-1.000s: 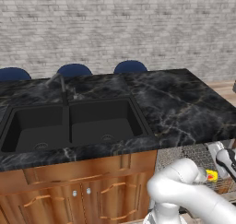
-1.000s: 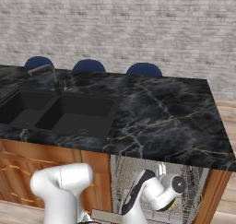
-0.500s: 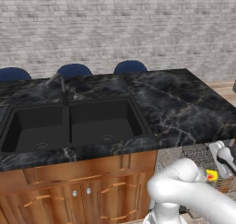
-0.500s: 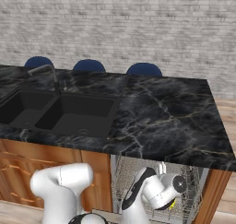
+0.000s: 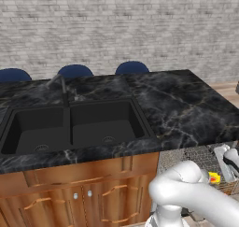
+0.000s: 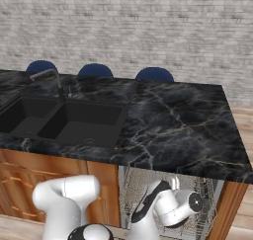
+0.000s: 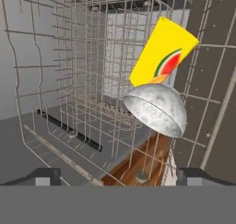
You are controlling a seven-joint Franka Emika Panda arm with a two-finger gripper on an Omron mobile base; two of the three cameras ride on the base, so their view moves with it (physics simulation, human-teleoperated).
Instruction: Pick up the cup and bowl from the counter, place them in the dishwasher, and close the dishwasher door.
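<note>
Cup and bowl sitting in the dishwasher (image 7: 69,80) rack

The yellow cup (image 7: 163,52) is leaning just above the grey bowl (image 7: 156,109); the fingers (image 7: 46,176) are standing apart, holding nothing.

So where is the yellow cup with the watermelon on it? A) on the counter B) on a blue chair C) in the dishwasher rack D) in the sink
C: the hand view shows the yellow cup tilted among the grey wires of the dishwasher rack, just above the metal bowl.

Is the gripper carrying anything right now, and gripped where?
Nothing is held. The gripper has its jaws apart and empty; the yellow cup and metal bowl sit ahead among the dishwasher racks.
</note>
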